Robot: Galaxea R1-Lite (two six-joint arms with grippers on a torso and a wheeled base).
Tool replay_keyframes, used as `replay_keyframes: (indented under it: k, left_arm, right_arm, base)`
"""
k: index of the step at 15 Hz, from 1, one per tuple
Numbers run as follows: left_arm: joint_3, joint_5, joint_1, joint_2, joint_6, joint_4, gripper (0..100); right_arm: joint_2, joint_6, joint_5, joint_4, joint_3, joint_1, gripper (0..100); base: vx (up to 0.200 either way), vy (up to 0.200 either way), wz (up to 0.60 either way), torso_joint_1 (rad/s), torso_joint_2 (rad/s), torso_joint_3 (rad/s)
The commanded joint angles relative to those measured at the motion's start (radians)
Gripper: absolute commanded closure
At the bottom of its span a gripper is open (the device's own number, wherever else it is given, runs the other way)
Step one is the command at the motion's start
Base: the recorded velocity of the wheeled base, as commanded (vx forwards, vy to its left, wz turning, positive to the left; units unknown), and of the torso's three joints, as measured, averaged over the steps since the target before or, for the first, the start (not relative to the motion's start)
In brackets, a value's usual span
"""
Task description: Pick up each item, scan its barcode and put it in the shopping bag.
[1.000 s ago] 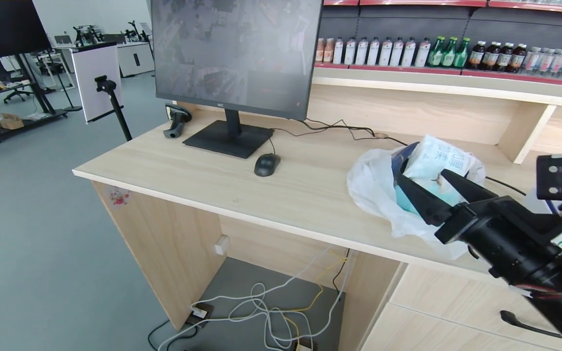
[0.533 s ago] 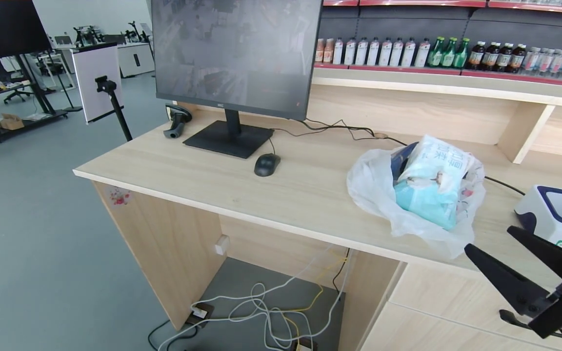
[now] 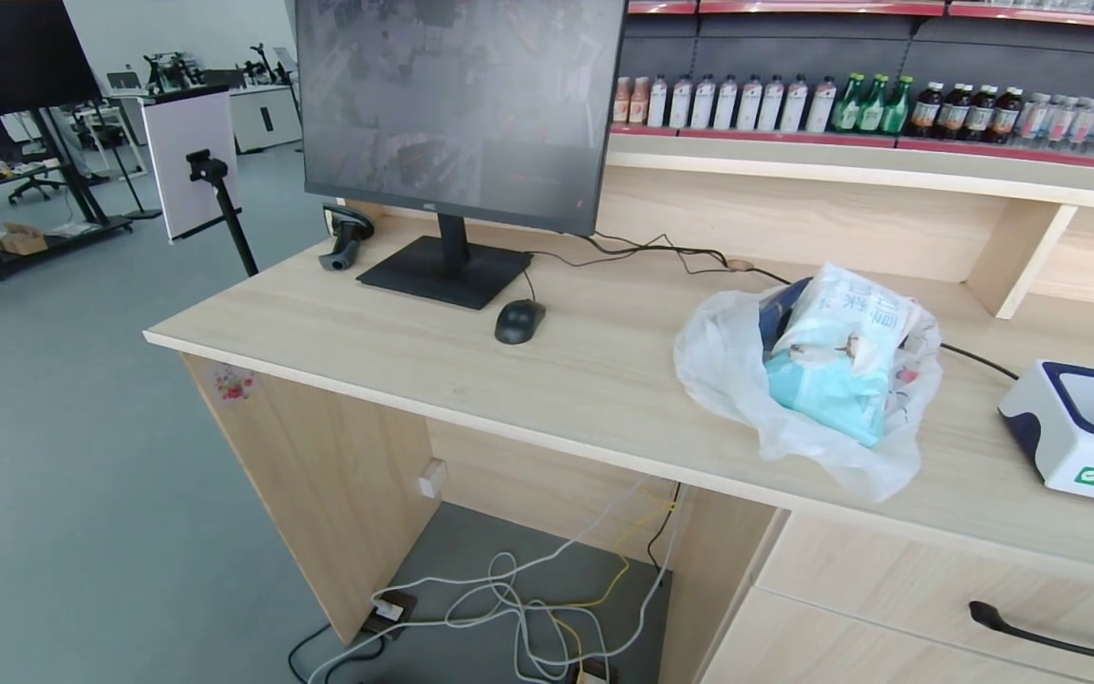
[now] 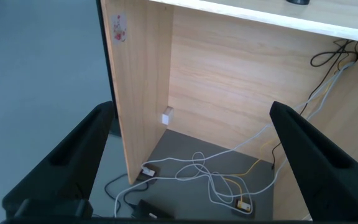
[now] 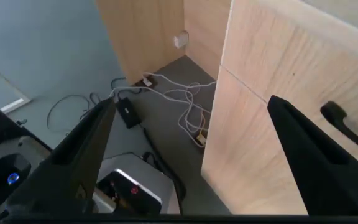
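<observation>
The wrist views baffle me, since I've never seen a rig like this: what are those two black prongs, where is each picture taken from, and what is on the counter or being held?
This is a two-armed robot at a shop checkout. The head view looks down from its head at the wooden counter. On the counter are a monitor, a mouse, a handheld scanner, a white plastic shopping bag with a teal-and-white packet inside, and a white barcode scanner at the right end. Each wrist view comes from a camera on one arm, and the black prongs are that arm's own gripper. The left gripper and the right gripper are both open and hold nothing. They hang low beside the counter, above the floor cables and near a drawer handle.
</observation>
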Motion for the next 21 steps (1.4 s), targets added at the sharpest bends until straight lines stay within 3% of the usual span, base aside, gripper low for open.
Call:
replay_keyframes:
  k: [1,2,6,9,10,12,15,19,21]
  left_arm:
    - [0.0,0.0,0.0,0.0,0.0,0.0,0]
    - [0.0,0.0,0.0,0.0,0.0,0.0,0]
    - [0.0,0.0,0.0,0.0,0.001,0.001,0]
    - [0.0,0.0,0.0,0.0,0.0,0.001,0]
    - [0.0,0.0,0.0,0.0,0.0,0.001,0]
    - [0.0,0.0,0.0,0.0,0.0,0.001,0]
    - [0.0,0.0,0.0,0.0,-0.002,0.001,0]
    - [0.0,0.0,0.0,0.0,0.0,0.001,0]
    - [0.0,0.0,0.0,0.0,0.001,0.001,0]
  right_arm:
    - [-0.199,-0.017,0.021,0.06,-0.015,-0.022,0]
    - [-0.169,0.006,0.018,0.058,-0.015,-0.073,0]
    - [-0.053,0.004,0.023,0.06,-0.015,-0.42,0]
    - [-0.14,-0.002,0.023,0.06,-0.013,-0.444,0]
    - [-0.263,-0.07,0.013,0.048,-0.002,-0.449,0]
    - [-0.258,-0.056,-0.007,0.02,0.019,-0.449,0]
    - [-0.258,0.067,-0.028,0.039,0.019,-0.449,0]
    - [-0.258,0.035,-0.028,0.039,0.019,-0.449,0]
    - [-0.258,0.042,-0.026,0.039,0.019,-0.449,0]
  base:
    - [0.0,0.0,0.0,0.0,0.0,0.0]
    - [0.0,0.0,0.0,0.0,0.0,0.0]
    - [0.0,0.0,0.0,0.0,0.0,0.0]
    - [0.0,0.0,0.0,0.0,0.0,0.0]
    - [0.0,0.0,0.0,0.0,0.0,0.0]
    - [-0.1,0.0,0.0,0.001,0.0,0.001]
    - [-0.2,0.0,0.0,0.014,0.01,0.001]
    - [-0.2,0.0,0.0,-0.004,0.0,0.004]
    - [0.0,0.0,-0.6,0.002,0.0,0.005]
